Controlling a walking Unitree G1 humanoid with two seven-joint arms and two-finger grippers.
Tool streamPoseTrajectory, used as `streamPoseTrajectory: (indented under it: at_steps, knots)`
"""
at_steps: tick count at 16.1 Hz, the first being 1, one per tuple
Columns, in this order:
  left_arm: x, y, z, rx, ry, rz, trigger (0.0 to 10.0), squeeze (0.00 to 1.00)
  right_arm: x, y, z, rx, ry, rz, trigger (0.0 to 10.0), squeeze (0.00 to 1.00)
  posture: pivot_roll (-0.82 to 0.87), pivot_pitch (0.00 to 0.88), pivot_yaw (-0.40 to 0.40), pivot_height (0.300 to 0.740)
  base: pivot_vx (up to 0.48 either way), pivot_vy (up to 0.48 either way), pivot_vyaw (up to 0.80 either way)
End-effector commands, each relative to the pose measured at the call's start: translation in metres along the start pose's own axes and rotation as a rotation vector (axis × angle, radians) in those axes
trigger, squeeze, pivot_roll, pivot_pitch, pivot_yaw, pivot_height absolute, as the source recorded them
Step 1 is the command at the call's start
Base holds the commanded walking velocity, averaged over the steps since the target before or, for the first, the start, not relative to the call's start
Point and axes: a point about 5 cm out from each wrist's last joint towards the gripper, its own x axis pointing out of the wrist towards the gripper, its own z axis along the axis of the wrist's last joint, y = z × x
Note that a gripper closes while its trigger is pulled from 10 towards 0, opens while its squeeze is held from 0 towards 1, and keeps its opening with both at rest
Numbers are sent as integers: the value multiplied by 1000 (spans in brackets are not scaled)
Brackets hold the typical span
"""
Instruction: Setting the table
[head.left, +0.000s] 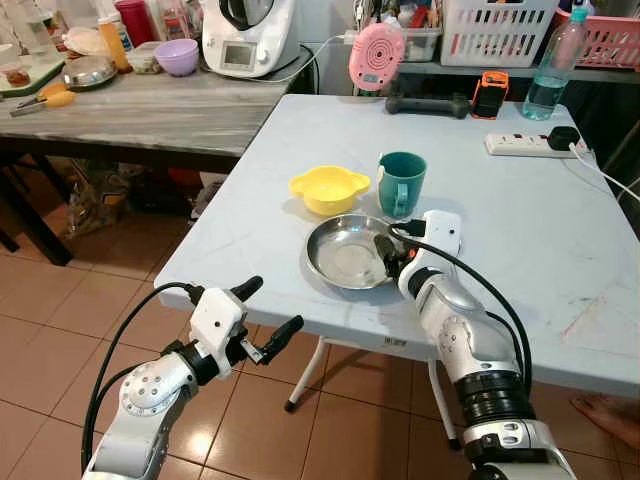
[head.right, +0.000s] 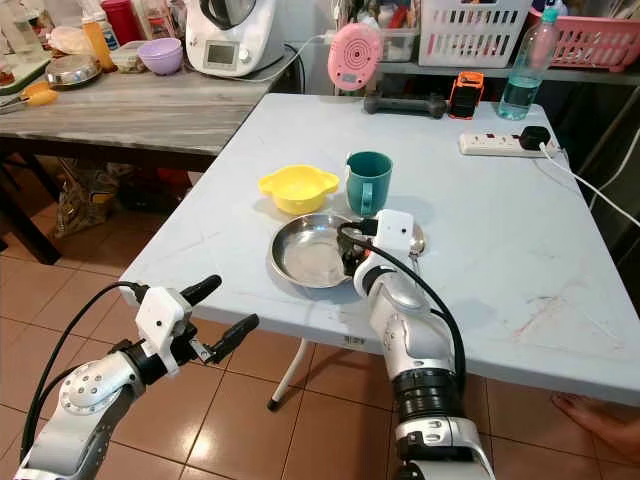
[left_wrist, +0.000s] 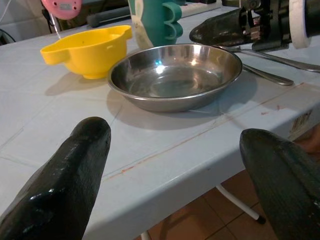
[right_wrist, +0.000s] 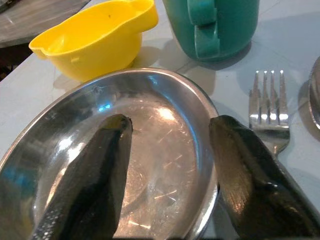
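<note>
Straddling the steel plate's (right_wrist: 150, 150) rim at its 3 o'clock edge, the right gripper (right_wrist: 170, 165) is hanging open. Yellow bowl (head.left: 329, 188) at 11, teal mug (head.left: 402, 182) at 1, fork (right_wrist: 270, 107) beside. Left gripper (head.left: 268, 315) is waiting open, empty. Setting looks nearly done.

Round shallow steel plate (right_wrist: 150, 145): polished, mirror-bright, fine scratches. Silver metal fork (right_wrist: 270, 112): shiny. Yellow plastic bowl (right_wrist: 95, 37): smooth, semi-gloss. Teal plastic mug (head.left: 401, 183): smooth, satin. Pale grey tabletop (head.left: 520, 230): matt, scuffed, faint reddish marks. Black gripper fingers (left_wrist: 65, 185): glossy, slightly pitted.
</note>
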Motion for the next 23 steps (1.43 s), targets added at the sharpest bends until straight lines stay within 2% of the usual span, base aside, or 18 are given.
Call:
streamPoseTrajectory:
  at_steps: [1,6,9,13,14,15,17,19,23]
  knots:
    - [-3,3,2,16,9,0,10000,0,-4,1,15,-40,-44,9,10000,1000,-139,30,65,740,0,0,0]
    - [-3,0,-1,9,14,-20,10000,0,-8,-2,21,-63,-61,-20,10000,1000,-142,29,63,740,0,0,0]
    - [-4,2,-1,9,19,-22,10000,0,-10,-10,11,-50,-19,-54,10000,1000,-145,33,66,740,0,0,0]
    - [-3,1,-5,20,34,-42,10000,0,0,-1,6,-53,6,-14,10000,1000,-144,39,62,740,0,0,0]
    - [-3,3,-5,24,39,-46,10000,0,1,1,6,-62,10,-3,10000,643,-143,40,60,740,0,0,0]
    - [-4,5,-6,30,45,-51,10000,0,3,4,6,-74,20,10,10000,0,-142,41,60,740,0,0,0]
    - [-1,9,-3,38,43,-47,10000,0,7,11,0,-77,58,33,10000,0,-142,44,58,740,0,0,0]
    - [0,8,-3,38,39,-47,10000,0,8,16,-8,-76,98,40,0,0,-144,46,57,740,0,0,0]
    - [1,6,-3,37,35,-50,10000,0,9,19,-16,-96,141,37,0,0,-142,47,57,740,0,0,0]
